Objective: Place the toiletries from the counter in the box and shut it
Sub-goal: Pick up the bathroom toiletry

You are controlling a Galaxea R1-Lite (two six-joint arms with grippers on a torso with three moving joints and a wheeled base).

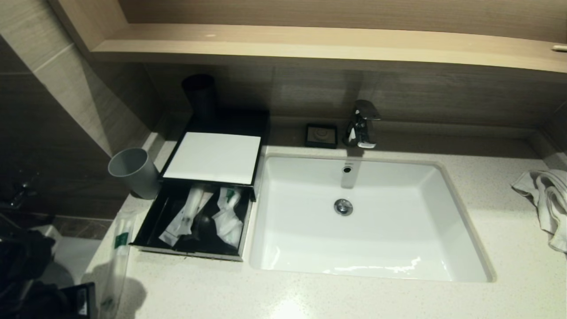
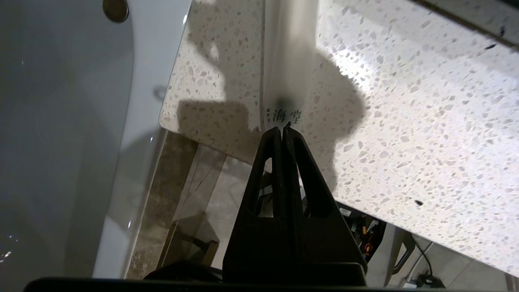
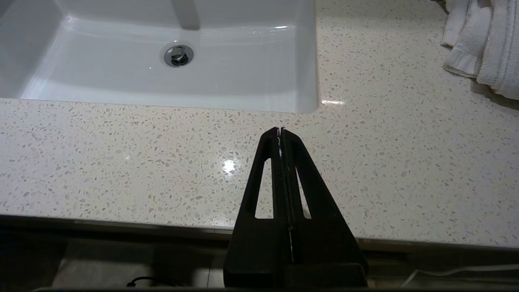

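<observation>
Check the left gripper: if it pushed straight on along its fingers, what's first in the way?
Most likely nothing new. The left gripper is shut on the end of the long clear packet, which runs straight ahead of the tips. Beyond it lies the speckled counter; how high the packet hangs above the stone is unclear.

One box [image 1: 212, 157], two cups [image 1: 133, 170], one towel [image 1: 547, 199], one long packet [image 1: 118, 248].

Box [image 1: 212, 157] left of basin [image 1: 367, 217], one cup [image 1: 133, 170] left of box.
</observation>
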